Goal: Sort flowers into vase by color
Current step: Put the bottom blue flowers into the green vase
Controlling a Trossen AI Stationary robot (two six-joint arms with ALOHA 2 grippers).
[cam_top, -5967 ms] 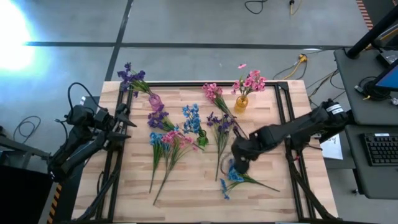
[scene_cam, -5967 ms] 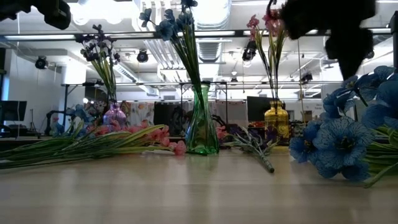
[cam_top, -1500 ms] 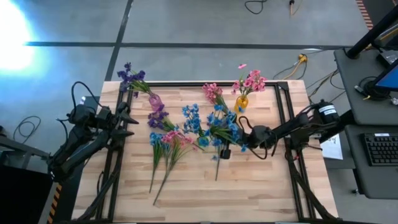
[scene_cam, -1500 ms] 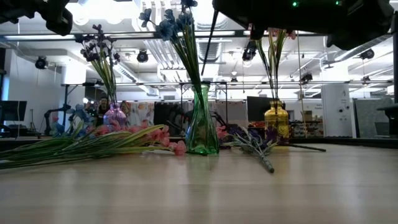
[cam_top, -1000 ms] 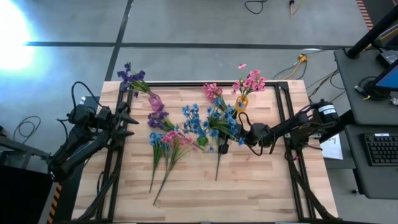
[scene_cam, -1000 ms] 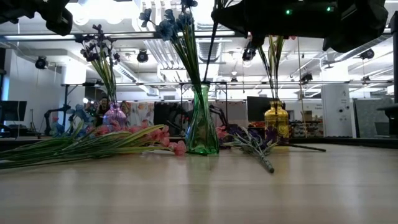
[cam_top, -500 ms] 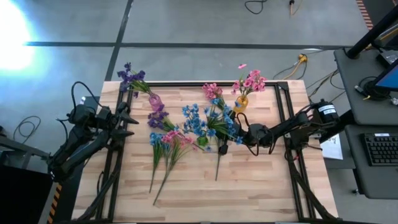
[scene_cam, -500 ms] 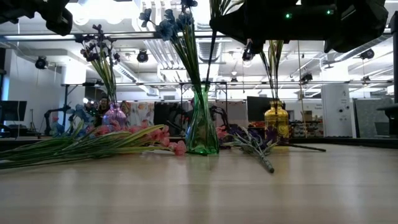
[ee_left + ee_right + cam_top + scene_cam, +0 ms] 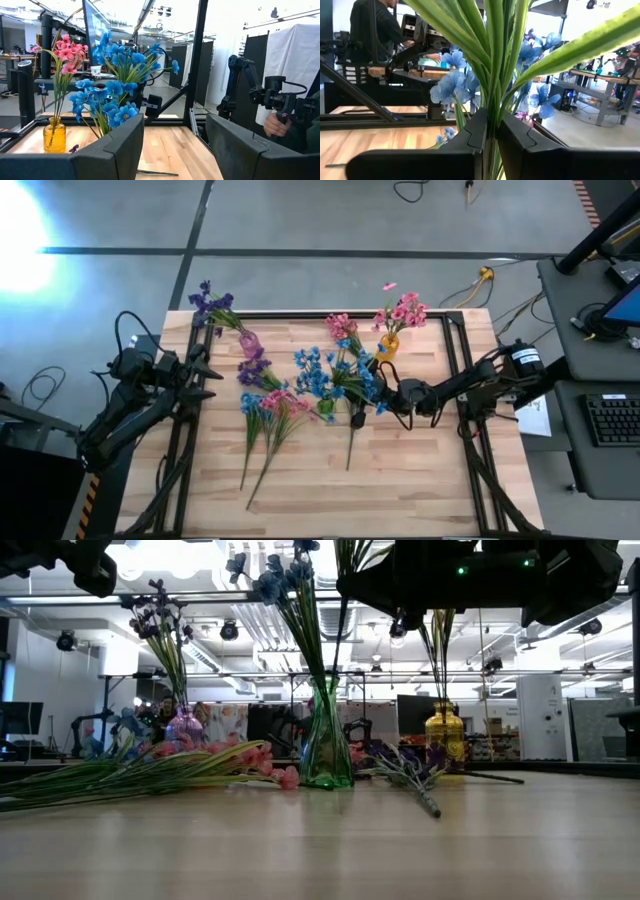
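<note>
My right gripper [image 9: 396, 395] is up over the table's middle right, shut on a blue flower sprig [image 9: 355, 375]. The sprig's thin stem [image 9: 338, 635] hangs down toward the mouth of the green vase [image 9: 325, 745]; whether it is inside, I cannot tell. That vase [image 9: 325, 406] holds blue flowers [image 9: 308, 365]. A yellow vase [image 9: 388, 346] holds pink flowers [image 9: 403, 310], and a purple vase [image 9: 250, 342] holds purple ones [image 9: 210, 302]. My left gripper [image 9: 203, 376] waits open at the table's left edge. My right gripper pinches the blue sprig's bundle of green stems [image 9: 492, 117] between its two fingers [image 9: 470, 135]. The fingers come level from the table's right and lie across the stems. The sprig stands roughly upright, blossoms above and stem end hanging below, lifted clear of the table.
Loose pink and blue sprigs [image 9: 268, 418] lie left of the green vase, a purple sprig [image 9: 352, 430] lies under the held one, and a pink sprig [image 9: 342, 328] lies near the yellow vase. A black frame [image 9: 455, 360] borders the table. A person's hand [image 9: 274, 125] shows beyond the table.
My right gripper has closed on the blue sprig, picked it up and moved toward the table's left and far side with it; the sprig is now upright and lifted.
</note>
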